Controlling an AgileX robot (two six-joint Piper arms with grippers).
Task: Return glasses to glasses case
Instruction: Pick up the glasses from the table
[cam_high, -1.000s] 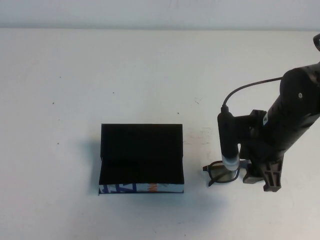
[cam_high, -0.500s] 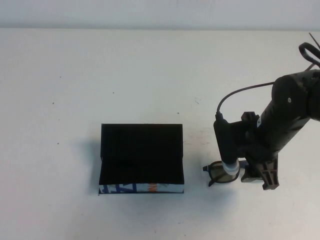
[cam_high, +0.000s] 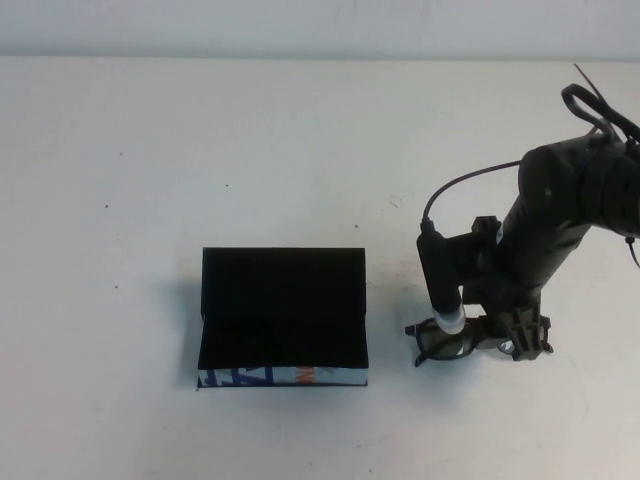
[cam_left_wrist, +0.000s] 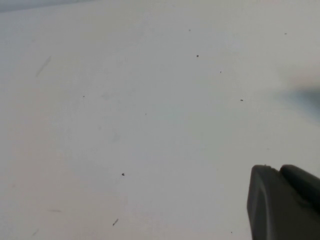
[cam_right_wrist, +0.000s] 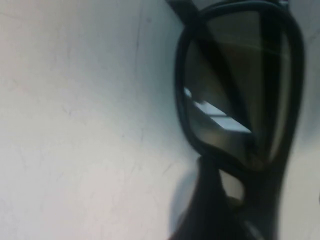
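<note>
White tabletop (cam_high: 150, 150) scene, pick step in hand: right gripper (cam_high: 500, 345) low with jaws spread around the glasses (cam_high: 445, 342) at case's 3 o'clock, not pinched yet, next needs closing on the frame; open glasses case (cam_high: 284, 315) waits; left gripper (cam_left_wrist: 285, 202) parked, can't tell.

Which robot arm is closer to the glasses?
The right one. Its right pincer is down over the glasses, open, on the table right of the glasses case. The left pincer shows only in its own wrist camera, over bare table, with no glasses in sight.
</note>
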